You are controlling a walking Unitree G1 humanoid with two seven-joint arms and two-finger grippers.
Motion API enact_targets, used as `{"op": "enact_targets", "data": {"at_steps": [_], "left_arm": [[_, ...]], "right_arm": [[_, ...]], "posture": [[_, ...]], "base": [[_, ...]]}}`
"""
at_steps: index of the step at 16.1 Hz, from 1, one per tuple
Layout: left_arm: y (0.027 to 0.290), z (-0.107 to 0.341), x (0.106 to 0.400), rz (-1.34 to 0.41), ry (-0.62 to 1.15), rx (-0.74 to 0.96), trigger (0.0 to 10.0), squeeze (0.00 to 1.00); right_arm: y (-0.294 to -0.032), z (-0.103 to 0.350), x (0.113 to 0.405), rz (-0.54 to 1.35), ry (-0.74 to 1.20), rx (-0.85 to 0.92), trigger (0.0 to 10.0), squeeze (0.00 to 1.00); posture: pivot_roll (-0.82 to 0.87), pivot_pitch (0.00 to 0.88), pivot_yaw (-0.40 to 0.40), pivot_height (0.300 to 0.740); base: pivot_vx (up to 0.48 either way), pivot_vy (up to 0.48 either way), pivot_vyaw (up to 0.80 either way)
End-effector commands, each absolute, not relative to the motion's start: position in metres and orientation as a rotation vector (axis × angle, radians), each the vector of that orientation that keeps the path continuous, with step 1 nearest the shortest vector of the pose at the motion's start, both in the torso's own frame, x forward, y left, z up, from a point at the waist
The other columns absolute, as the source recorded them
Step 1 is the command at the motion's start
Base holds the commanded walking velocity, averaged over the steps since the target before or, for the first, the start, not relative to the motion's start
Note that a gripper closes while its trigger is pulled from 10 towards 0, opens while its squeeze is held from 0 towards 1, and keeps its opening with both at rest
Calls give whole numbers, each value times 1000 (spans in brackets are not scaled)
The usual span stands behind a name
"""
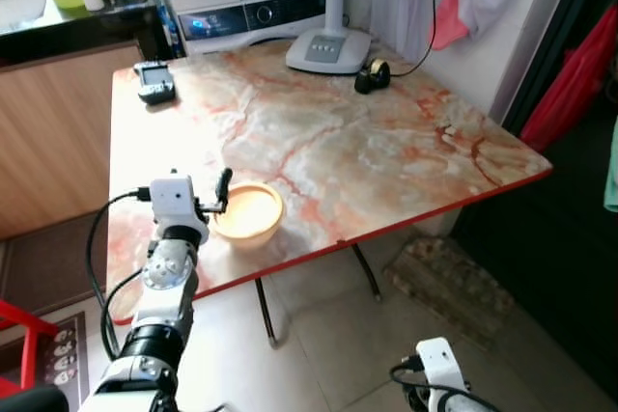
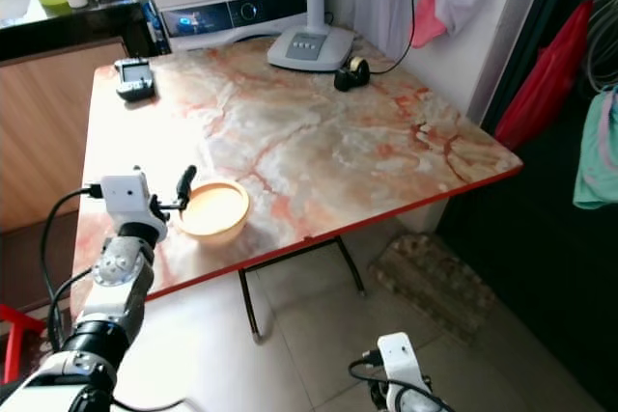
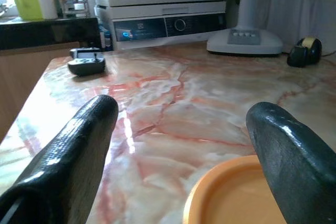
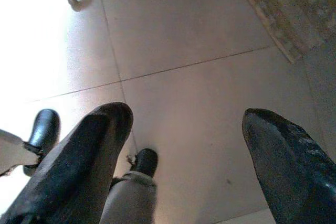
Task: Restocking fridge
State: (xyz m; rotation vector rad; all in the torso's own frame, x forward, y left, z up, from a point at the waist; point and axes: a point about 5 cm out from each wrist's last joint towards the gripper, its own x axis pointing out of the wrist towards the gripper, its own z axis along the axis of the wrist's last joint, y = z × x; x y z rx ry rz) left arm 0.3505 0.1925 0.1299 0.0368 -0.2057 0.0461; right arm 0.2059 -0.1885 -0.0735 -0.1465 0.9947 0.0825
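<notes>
The shallow round orange plastic bowl (image 1: 248, 211) sits close to the red-trimmed near edge of the marbled pink-and-cream desk (image 1: 386, 156), so a clumsy approach is the main worry: if a finger comes down on the rim instead of straddling it, the light bowl will likely tip or skate away across the glossy top (it looks slippery), perhaps over the edge. A shallow pinch on the thin wall could also let it swing and drop once lifted.

The left gripper (image 1: 223, 192) is raised over the desk at the bowl's left side, its two black fingers (image 3: 79, 150) spread apart, the bowl lying below them and nothing held. The right gripper (image 4: 184, 166) hangs idle low over the tiled floor (image 4: 189, 35), fingers apart too.
</notes>
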Motion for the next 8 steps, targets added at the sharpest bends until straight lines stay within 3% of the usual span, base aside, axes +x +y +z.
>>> {"op": "enact_targets", "data": {"at_steps": [1,7,8], "left_arm": [[195,130,350,62,-202,36,10000,0],[212,121,350,124,-140,-227,10000,0],[210,121,352,92,-129,-277,10000,1000]], "right_arm": [[-189,-76,201,84,1010,-149,10000,0],[-189,-75,203,88,1004,-148,10000,0],[-189,-75,203,89,1004,-150,10000,0]], "posture": [[23,0,18,740],[38,0,8,740],[38,0,6,740]], "base": [[0,0,0],[0,0,0],[0,0,0]]}}
